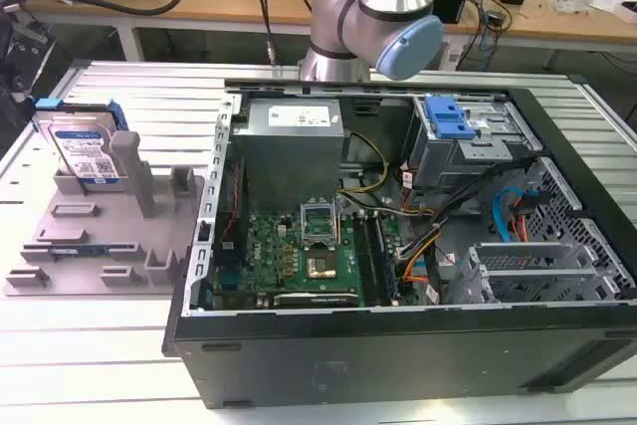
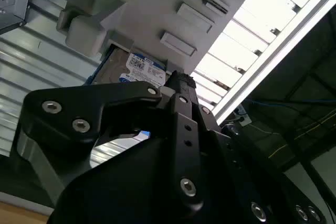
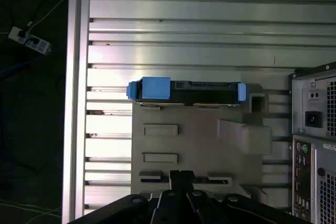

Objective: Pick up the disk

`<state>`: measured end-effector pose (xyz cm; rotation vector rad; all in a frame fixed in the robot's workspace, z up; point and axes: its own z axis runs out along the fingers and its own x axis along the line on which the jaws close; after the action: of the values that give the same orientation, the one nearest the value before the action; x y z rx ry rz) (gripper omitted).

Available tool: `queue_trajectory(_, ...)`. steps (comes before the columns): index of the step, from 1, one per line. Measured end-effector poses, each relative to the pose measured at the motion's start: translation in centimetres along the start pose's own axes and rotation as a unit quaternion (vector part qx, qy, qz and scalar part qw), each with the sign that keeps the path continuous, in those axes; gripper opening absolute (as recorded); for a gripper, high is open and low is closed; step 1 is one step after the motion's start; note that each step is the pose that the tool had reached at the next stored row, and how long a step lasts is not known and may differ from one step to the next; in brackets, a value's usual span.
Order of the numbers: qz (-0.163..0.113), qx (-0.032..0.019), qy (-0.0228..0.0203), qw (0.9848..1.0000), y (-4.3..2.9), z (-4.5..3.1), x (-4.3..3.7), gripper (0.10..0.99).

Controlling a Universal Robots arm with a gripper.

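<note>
The disk [image 1: 88, 151] stands upright on its edge at the back of the grey fixture plate [image 1: 100, 236], on the exterior view's left, its white-and-blue label facing forward and blue rails on its sides. In the first wrist view the disk [image 3: 184, 90] shows edge-on as a dark bar with blue ends, at one end of the fixture plate [image 3: 199, 140]. My gripper [image 3: 182, 176] hovers well above the plate, apart from the disk, its fingertips together and holding nothing. In the second wrist view the gripper [image 2: 177, 80] points toward the disk's label [image 2: 142, 69].
An open computer case [image 1: 398, 246] lies beside the fixture plate, with a blue drive-bay bracket [image 1: 448, 118] inside. The arm [image 1: 373, 7] rises behind the case. The slatted aluminium table [image 1: 119, 345] ends at an edge [image 3: 76, 98], past which a power strip [image 3: 29, 39] lies on the floor.
</note>
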<state>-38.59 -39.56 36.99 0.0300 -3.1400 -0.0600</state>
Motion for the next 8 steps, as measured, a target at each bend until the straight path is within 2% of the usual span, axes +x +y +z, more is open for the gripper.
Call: queue_trajectory(8,-0.001,0.0003,0.0001,1.0000,0.00,0.00,0.00,0.106)
